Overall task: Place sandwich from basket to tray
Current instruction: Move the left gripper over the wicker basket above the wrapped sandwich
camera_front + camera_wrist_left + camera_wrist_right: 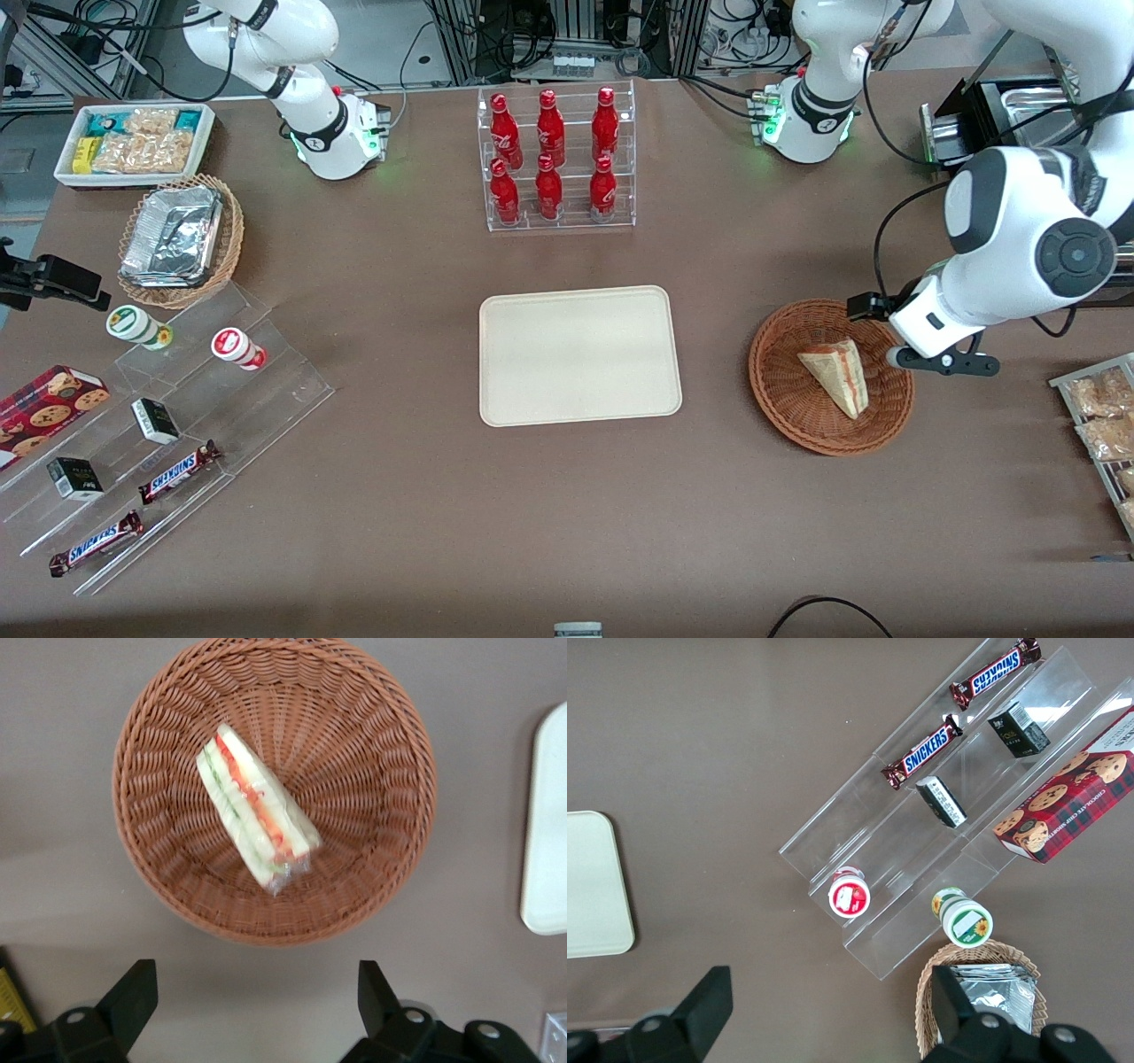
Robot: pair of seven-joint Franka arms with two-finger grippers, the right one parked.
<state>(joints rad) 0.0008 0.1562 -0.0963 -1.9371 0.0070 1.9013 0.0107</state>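
We're looking at the sandwich lying in the reddish basket at the right of the front frame, with the tray sitting bare mid-frame. Our gripper is hovering high above the basket with its fingers spread wide, holding nothing. We're guessing the wedge is light, squishy and slippery in its clear wrap, so we're thinking a gentle pinch across the bread faces near the thick end.

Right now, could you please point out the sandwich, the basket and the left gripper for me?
sandwich (257, 815), left wrist view, its cut filling side.
basket (780, 390), front view, its woven wall.
left gripper (257, 992), left wrist view, midway between its open fingers.
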